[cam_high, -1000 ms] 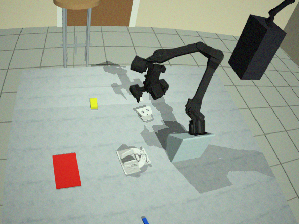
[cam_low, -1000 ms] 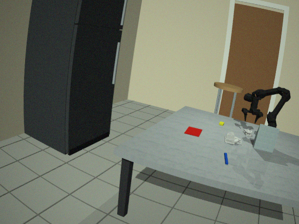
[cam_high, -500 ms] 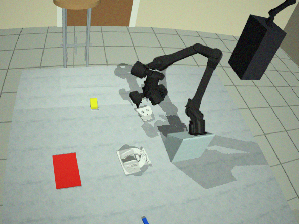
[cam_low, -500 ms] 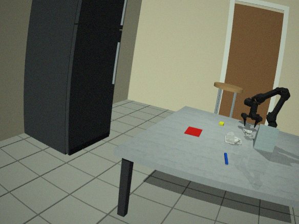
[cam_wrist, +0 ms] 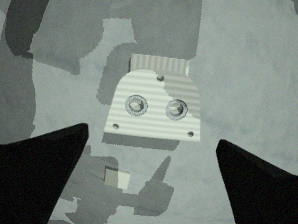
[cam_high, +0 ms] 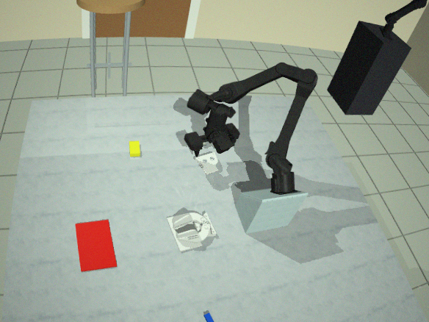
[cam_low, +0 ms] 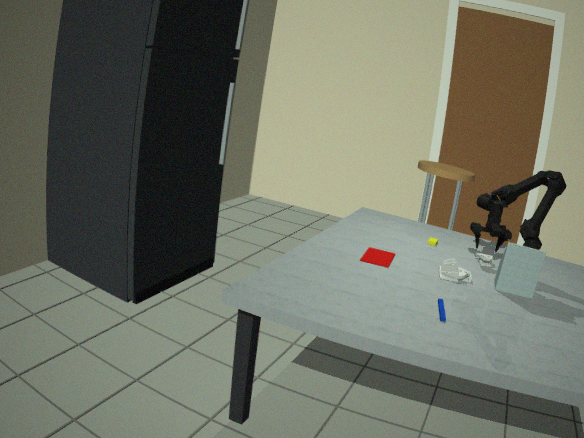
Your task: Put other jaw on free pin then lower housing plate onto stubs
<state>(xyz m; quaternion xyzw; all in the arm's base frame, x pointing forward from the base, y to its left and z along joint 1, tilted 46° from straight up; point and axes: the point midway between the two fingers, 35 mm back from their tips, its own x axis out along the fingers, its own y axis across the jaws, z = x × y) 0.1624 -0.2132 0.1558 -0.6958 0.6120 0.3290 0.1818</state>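
The white housing plate (cam_high: 208, 166) (cam_low: 484, 258) (cam_wrist: 155, 121) lies on the table near the arm, with two round holes and three small ones showing in the wrist view. My gripper (cam_high: 209, 152) (cam_low: 487, 250) (cam_wrist: 154, 139) is open and empty above it, one fingertip to each side of the plate in the wrist view. The white base (cam_high: 184, 247) stands apart, nearer the front, with the pale jaw parts on it; it also shows in the exterior view as a white assembly (cam_low: 455, 275). Which jaw is on its pin, and whether teeth mesh, I cannot tell.
A red sheet (cam_high: 96, 245) (cam_low: 378, 257) lies to the left of the base. A yellow block (cam_high: 134, 148) (cam_low: 433, 242) lies left of the gripper. A blue bar (cam_high: 208, 317) (cam_low: 441, 310) lies at the front. The pale arm stand (cam_high: 272, 213) (cam_low: 520, 270) is right of the base.
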